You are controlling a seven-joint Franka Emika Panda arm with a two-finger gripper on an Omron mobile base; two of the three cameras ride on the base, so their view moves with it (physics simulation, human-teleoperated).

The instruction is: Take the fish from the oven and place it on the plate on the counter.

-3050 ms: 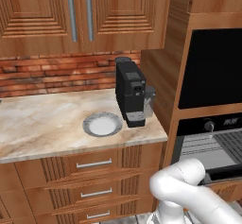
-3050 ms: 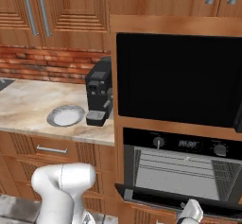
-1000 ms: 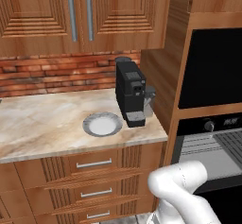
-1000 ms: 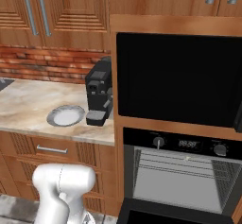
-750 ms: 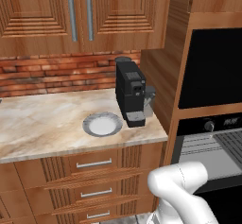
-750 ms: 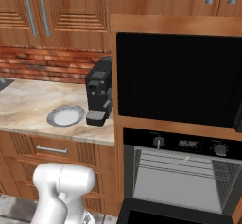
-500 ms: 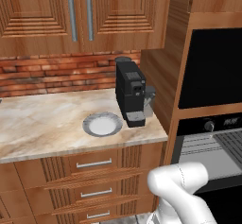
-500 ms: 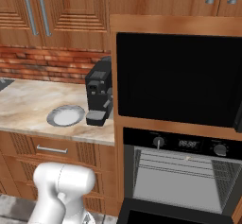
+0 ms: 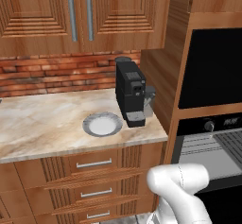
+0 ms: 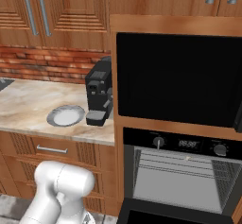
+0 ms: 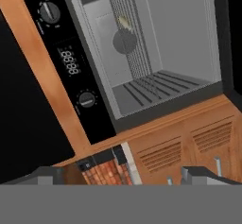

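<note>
Clearly the small slender grey-tan fish (image 11: 124,21) lies deep inside the open built-in black oven (image 11: 142,53), on a grey wire rack (image 11: 134,43), well ahead of the gripper (image 11: 118,173), whose fingers stand spread wide and empty. Its long axis cannot be told; it looks tiny and pale. The round grey-rimmed plate (image 9: 102,124) waits on the beige marbled counter (image 9: 42,124).

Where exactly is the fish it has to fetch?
Find the black oven with knobs, set in wood to the right of the counter; its door hangs open. On the upper wire rack lies the fish, a tiny tan sliver, the only thing on the grey bars.
</note>
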